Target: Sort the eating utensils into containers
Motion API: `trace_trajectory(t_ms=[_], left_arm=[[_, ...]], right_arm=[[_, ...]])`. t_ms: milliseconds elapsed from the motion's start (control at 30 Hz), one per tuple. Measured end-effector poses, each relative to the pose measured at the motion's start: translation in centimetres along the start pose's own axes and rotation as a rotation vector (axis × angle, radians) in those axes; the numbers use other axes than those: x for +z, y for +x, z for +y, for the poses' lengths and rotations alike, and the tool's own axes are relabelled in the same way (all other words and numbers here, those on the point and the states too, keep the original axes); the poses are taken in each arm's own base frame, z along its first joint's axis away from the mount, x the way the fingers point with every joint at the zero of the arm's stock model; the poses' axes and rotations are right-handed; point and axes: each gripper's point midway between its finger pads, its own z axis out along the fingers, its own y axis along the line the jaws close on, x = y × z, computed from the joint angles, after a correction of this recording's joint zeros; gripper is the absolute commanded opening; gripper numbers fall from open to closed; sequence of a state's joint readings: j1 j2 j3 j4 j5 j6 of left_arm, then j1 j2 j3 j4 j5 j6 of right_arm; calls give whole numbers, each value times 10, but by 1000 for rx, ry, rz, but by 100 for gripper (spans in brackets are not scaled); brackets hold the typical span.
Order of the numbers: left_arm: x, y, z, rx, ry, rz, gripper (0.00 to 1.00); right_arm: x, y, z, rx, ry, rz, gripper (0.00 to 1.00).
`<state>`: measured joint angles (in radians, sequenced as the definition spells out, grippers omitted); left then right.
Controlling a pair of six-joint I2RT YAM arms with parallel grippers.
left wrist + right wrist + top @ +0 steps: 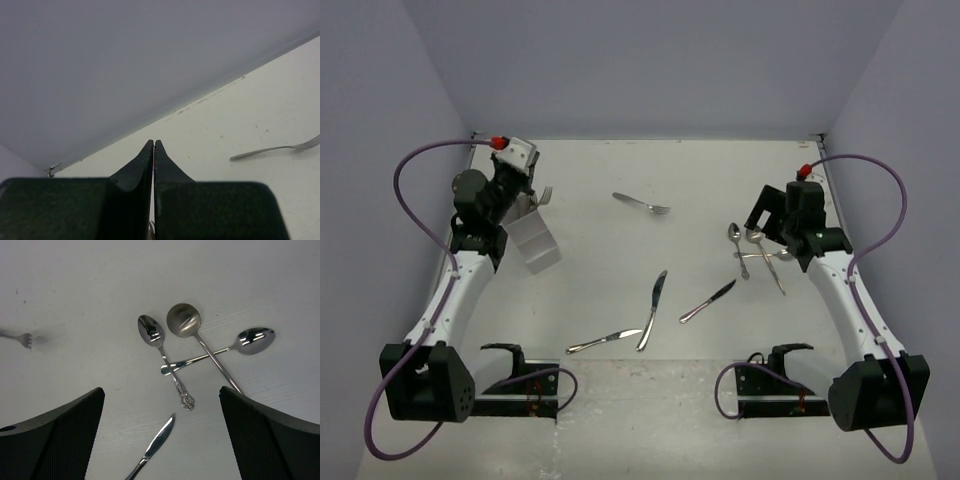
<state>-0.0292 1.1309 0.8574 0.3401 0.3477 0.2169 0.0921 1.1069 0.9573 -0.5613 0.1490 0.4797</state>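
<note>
Right gripper (161, 392) hung wide open over 3 crossed spoons (183, 321), well apart from the holder (535, 245). Left gripper (153, 144) sat pinched closed just above that holder. I judged it best to pinch 1 spoon's free handle end, clear of the crossing.

Soft, even light is falling on a white, faintly speckled table (590, 210), which a plain pale lavender-grey back wall (650, 60), left wall (370, 150) and right wall (915, 110) are enclosing on three sides.
</note>
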Motion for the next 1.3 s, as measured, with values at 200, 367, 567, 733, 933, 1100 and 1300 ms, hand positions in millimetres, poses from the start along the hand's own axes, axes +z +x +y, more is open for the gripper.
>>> trace_trajectory(t_ms=[200,367,567,733,933,1100,1300], left_arm=[[27,12,-32,-36,227,18,95],[50,22,-106,52,515,53,100],[82,35,-187,125,855,62,100],[158,75,-203,98,916,169,100],[156,157,-272,99,1053,347,100],[155,185,-306,143,1038,422,100],[208,210,-314,124,905,458,95]], right_arm=[[3,3,0,-17,-3,16,99],[2,5,4,-37,-28,27,99],[4,8,7,-49,-47,47,99],[5,11,6,-51,-43,61,99],[5,14,6,-53,-42,76,99],[8,20,11,-53,-69,109,99],[12,32,22,-51,-128,173,99]])
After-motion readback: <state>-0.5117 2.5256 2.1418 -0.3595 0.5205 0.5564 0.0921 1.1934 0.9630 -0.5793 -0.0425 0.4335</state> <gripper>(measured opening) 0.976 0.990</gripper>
